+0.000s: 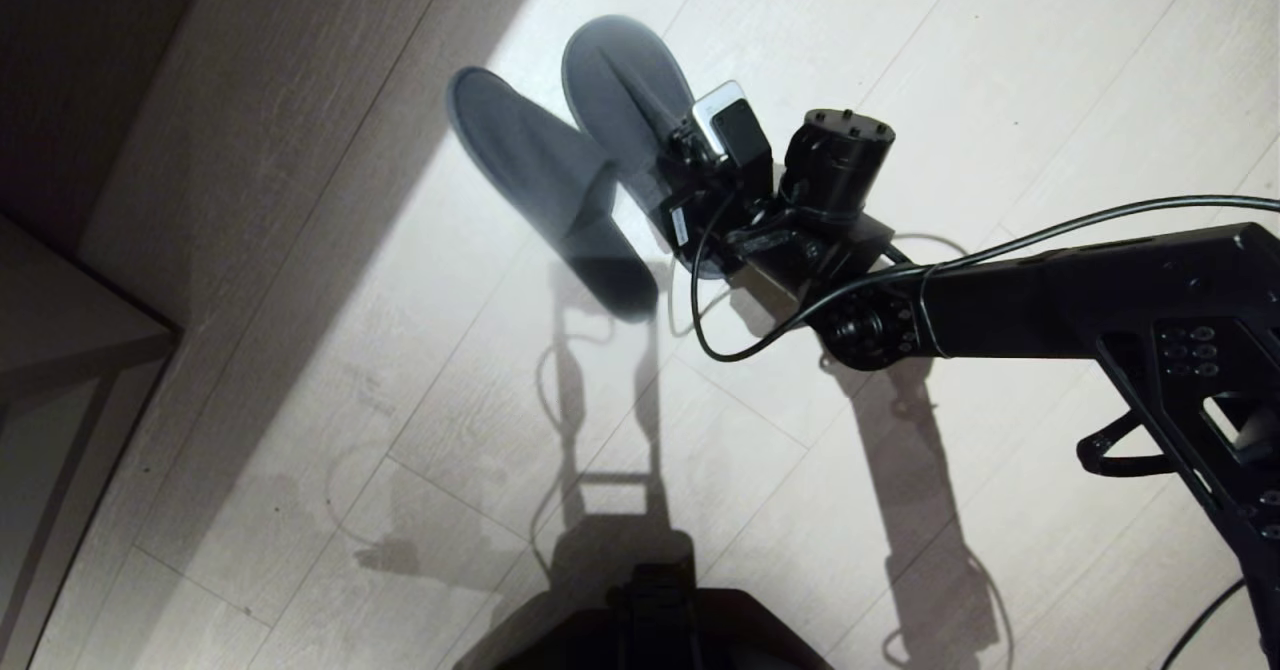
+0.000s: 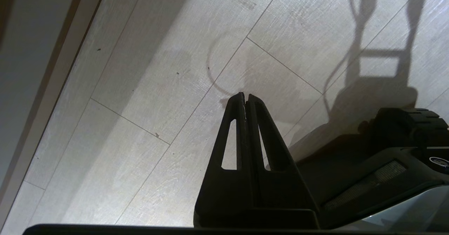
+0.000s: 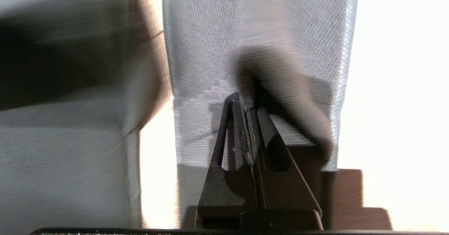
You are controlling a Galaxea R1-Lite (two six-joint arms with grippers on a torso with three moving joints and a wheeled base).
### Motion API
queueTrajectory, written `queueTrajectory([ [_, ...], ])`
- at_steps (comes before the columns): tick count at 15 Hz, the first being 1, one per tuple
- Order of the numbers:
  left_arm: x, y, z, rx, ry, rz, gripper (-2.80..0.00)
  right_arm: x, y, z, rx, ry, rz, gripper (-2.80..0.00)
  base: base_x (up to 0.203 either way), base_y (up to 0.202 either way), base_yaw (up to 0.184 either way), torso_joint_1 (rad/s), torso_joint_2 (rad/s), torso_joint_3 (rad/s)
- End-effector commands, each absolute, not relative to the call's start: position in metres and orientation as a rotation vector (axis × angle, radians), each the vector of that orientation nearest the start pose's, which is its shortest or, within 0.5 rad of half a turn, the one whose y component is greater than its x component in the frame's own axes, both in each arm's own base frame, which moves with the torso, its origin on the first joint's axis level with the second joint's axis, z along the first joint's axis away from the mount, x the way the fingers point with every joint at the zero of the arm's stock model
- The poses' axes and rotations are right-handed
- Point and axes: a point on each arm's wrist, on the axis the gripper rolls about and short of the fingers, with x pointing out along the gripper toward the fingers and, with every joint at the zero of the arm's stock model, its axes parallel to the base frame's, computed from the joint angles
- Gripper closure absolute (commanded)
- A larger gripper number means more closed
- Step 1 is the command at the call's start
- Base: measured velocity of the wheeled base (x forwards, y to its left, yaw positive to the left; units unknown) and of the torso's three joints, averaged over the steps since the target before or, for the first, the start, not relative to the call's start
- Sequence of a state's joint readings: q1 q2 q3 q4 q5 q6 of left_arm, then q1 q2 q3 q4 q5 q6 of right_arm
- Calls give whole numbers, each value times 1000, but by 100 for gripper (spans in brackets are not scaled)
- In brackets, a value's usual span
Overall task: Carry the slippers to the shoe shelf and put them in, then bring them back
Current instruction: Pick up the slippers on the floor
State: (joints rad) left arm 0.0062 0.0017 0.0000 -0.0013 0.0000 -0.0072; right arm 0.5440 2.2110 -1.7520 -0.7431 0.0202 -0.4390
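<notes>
Right gripper (image 3: 247, 105) was pressed together on a pinch of fabric at the upper of 1 slipper (image 3: 259, 52), the one nearer the right arm in the head view. Only a thin fold sat between the tips, no sole. The other slipper (image 1: 540, 190) lay just beside it on the floor (image 1: 350, 430), toes fanned apart, heels close; head view couldn't settle whether they touched. Both slippers sat partly in sun, partly in shadow.

Left gripper (image 2: 244, 98) hung over bare floor by the base, fingers together, holding nothing.

Shelf wasn't clearly in view; only a wooden edge (image 1: 80, 320) showed on the robot's left.

Risks as I judged them:
- Fabric fold is soft and thin, so it could slide out on lift or while the base drives.
- Only 1 slipper was gripped; the 2nd would stay behind unless it is caught too.
- Slipper hanging from its upper would swing and could snag on the shelf edge.
</notes>
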Motion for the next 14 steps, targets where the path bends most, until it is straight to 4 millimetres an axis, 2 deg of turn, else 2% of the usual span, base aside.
queueTrajectory([
  [1, -23, 0, 76, -8, 0, 6, 0, 389, 236, 278, -341, -439, 483, 0, 0, 0, 0, 0, 0, 0],
  [5, -23, 0, 76, -8, 0, 6, 0, 387, 235, 275, -345, -426, 497, 0, 0, 0, 0, 0, 0, 0],
  [14, -23, 0, 76, -6, 0, 6, 0, 384, 251, 270, -234, -406, 585, 0, 0, 0, 0, 0, 0, 0],
])
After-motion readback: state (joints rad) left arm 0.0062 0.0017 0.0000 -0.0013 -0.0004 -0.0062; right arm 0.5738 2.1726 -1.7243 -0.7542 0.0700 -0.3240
